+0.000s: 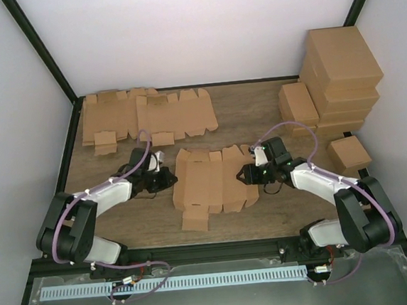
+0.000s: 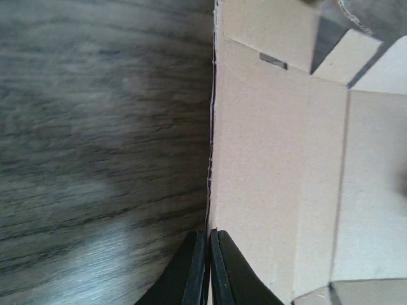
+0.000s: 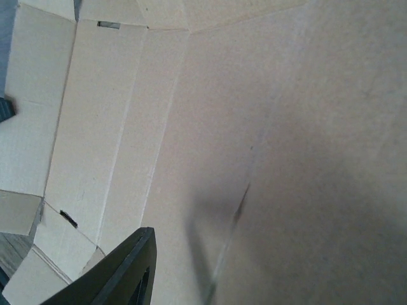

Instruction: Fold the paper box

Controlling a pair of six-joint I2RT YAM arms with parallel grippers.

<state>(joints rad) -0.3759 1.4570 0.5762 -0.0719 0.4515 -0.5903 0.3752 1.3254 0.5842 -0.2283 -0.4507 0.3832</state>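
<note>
One dark wood-grain table (image 1: 258,119) sits within white walls (image 1: 178,26). The paper box (image 1: 210,184) lies opened out at centre. At its 9 o'clock edge the left gripper (image 1: 164,179), reaching inward, has fingers closed, seemingly pinching that edge. At 3 o'clock the right gripper (image 1: 248,173) reaches inward; its fingers are partly open.

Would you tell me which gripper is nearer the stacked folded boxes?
Right. The right gripper is in front and left of the folded boxes; the left gripper is farther left, beyond the paper box.

Brown die-cut paper box (image 1: 208,184) lies mostly unfolded.
</note>
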